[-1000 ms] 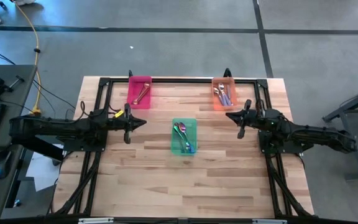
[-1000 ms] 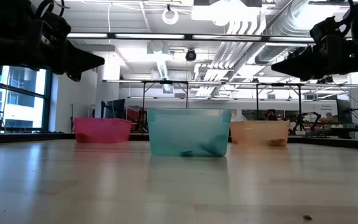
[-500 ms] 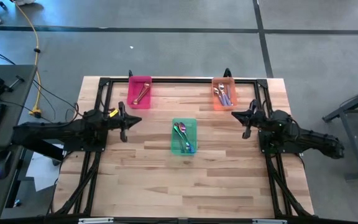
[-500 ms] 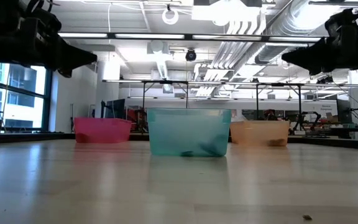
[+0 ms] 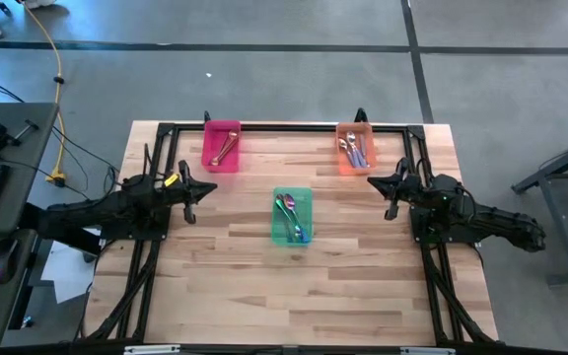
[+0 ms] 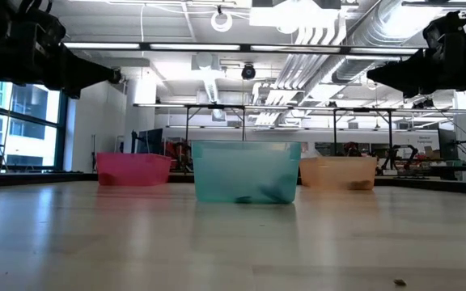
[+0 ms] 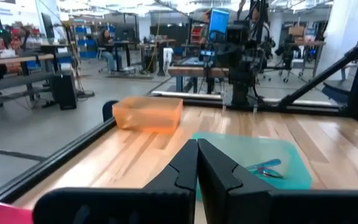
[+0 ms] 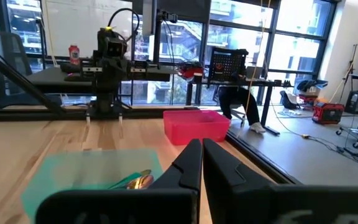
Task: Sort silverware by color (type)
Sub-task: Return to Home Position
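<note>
The green bin (image 5: 275, 225) stands mid-table (image 5: 343, 286) and holds the teal-handled spoons (image 5: 289, 211); farther back and to the left of the green bin, the pink bin (image 5: 209, 148) holds the gold spoons (image 5: 224, 149); farther back and to its right, the orange bin (image 5: 342, 158) holds the purple-handled spoons (image 5: 356, 150); the left gripper (image 5: 212, 189) hangs above the wood well left of the green bin, jaws pressed together on nothing; the right gripper (image 5: 371, 183) hangs well right of it, jaws likewise pressed together.
</note>
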